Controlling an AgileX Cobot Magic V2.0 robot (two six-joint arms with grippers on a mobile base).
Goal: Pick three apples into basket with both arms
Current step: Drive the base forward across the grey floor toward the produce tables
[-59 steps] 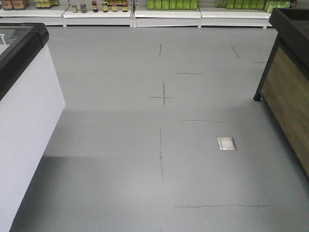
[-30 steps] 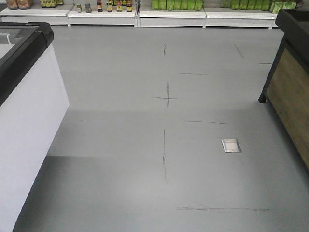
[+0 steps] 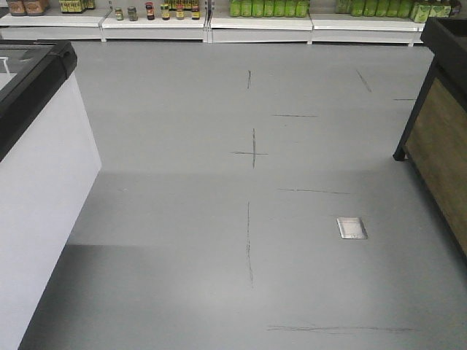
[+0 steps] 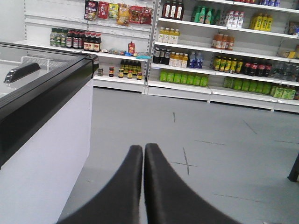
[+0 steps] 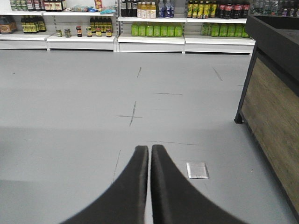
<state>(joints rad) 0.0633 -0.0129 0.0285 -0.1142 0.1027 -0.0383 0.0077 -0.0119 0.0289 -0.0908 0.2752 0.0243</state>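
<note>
No apples and no basket show in any view. In the left wrist view my left gripper is shut, its two black fingers side by side with nothing between them, held above grey floor beside a white freezer. My right gripper in the right wrist view is shut too and holds nothing, hovering over the open floor. The front view shows neither arm.
A white chest freezer with a black rim stands at the left. A black-framed wooden display stand is at the right. Stocked shelves line the far wall. A metal floor plate lies in the grey floor.
The front view has shifted: the freezer, shelves and floor marks slid slightly right and then down in the frame. The base is moving.
</note>
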